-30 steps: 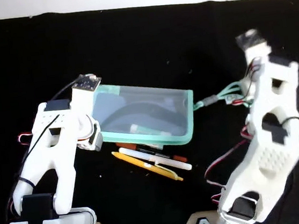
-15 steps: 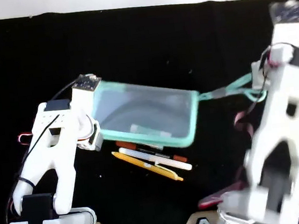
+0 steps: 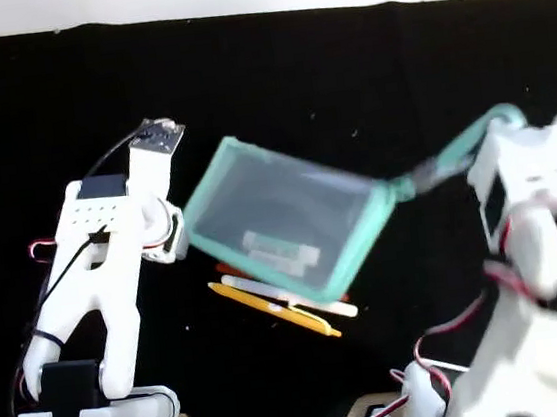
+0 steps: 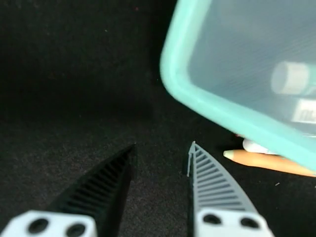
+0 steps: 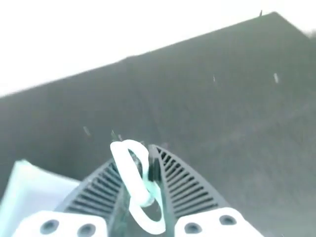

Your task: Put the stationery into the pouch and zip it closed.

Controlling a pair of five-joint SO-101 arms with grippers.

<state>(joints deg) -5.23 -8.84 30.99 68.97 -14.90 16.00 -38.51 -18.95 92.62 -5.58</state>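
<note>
The translucent teal pouch (image 3: 277, 214) lies tilted, its lower edge over the pens, with a white item inside (image 4: 291, 77). Its strap (image 3: 458, 148) stretches tight toward the blurred right arm (image 3: 532, 210). My right gripper (image 5: 145, 165) is shut on the strap's loop (image 5: 133, 173). My left gripper (image 4: 163, 148) stands open just short of the pouch's corner (image 4: 177, 81), touching nothing. A yellow pen (image 3: 275, 312) and a white pen (image 3: 328, 308) lie on the table below the pouch; the yellow pen's tip (image 4: 266, 161) is beside my left fingers.
The table is covered in black cloth (image 3: 323, 72) with a white wall behind its far edge. The left arm (image 3: 95, 280) stands left of the pouch. A red-orange pen end (image 3: 227, 270) peeks out from under the pouch.
The right arm swung right and upward, pulling the strap taut. The pouch turned and slid right, over the pens. The left arm shifted slightly back.
</note>
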